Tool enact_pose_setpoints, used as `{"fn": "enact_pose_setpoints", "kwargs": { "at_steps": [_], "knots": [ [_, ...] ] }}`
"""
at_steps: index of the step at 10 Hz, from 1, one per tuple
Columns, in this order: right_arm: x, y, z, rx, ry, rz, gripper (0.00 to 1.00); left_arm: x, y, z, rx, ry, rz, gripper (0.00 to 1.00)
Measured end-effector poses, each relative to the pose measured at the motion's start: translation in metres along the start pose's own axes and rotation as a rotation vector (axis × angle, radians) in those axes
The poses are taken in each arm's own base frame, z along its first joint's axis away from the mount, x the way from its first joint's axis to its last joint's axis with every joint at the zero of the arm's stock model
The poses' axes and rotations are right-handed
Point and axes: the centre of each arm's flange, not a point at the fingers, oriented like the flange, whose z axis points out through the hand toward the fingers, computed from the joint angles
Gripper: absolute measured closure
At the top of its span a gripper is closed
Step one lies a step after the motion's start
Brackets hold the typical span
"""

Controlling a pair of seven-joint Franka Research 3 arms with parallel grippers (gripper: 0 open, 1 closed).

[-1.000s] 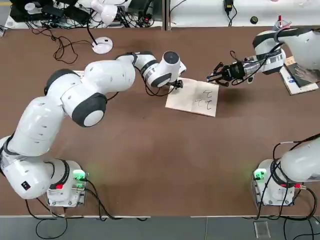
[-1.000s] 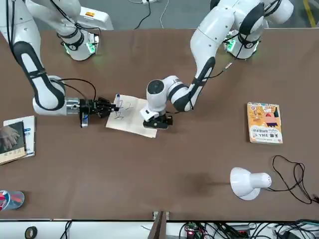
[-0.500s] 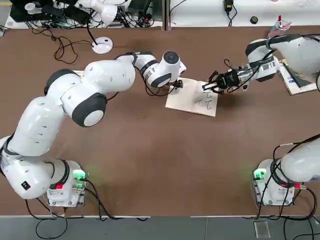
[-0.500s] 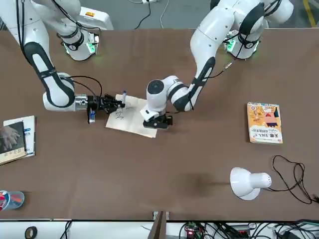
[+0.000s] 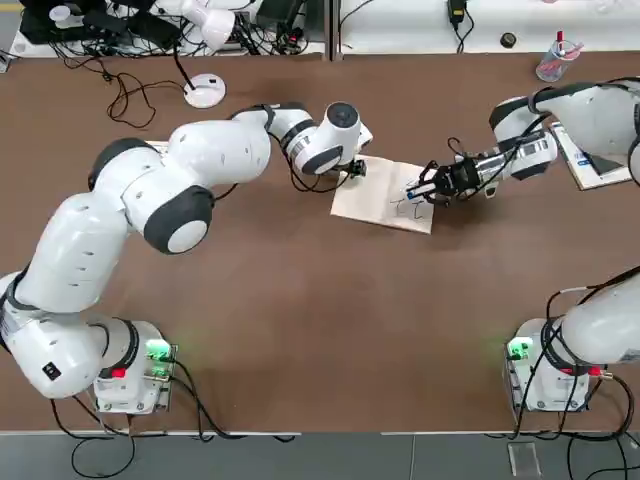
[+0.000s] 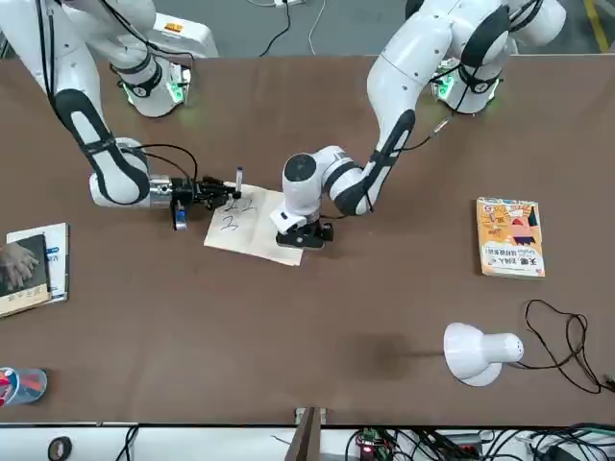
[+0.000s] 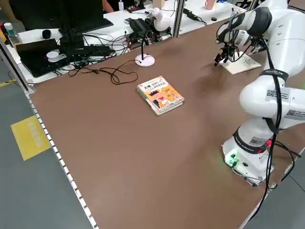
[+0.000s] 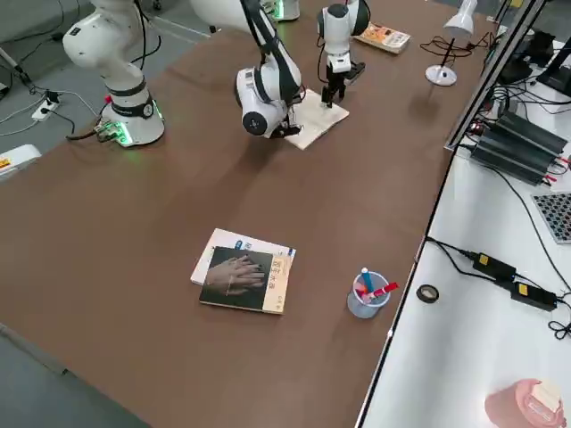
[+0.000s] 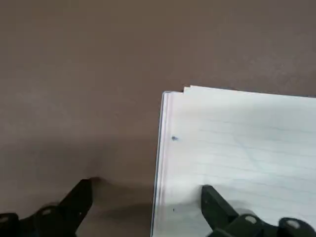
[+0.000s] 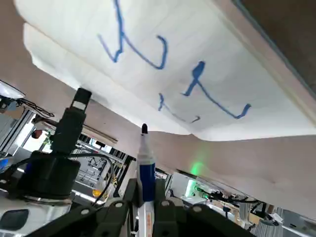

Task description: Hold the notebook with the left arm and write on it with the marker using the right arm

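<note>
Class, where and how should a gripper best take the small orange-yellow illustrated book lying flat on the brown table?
Probably by its two long edges, coming from straight above: the orange-yellow illustrated book lies flat, is narrower across than long, and nothing crowds those edges.

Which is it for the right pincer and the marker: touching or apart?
Touching: the right wrist view shows the right pincer clamped around the marker.

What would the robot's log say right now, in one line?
left gripper: open, at notebook edge | right gripper: shut on marker, over notebook | notebook: blue strokes on page
</note>
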Motion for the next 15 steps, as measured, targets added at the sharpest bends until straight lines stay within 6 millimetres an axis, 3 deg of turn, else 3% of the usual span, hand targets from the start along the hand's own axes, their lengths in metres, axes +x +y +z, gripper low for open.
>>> {"fn": "enact_pose_setpoints", "kwargs": {
  "at_steps": [7, 15],
  "knots": [
    [0.002, 0.033, 0.016, -0.003, -0.047, 0.021, 0.83, 0.0, 0.0, 0.0, 0.0, 0.0, 0.0, 0.0],
    [0.006, 0.035, 0.012, 0.0, -0.029, -0.024, 0.83, 0.0, 0.0, 0.0, 0.0, 0.0, 0.0, 0.0]
  ]
}}
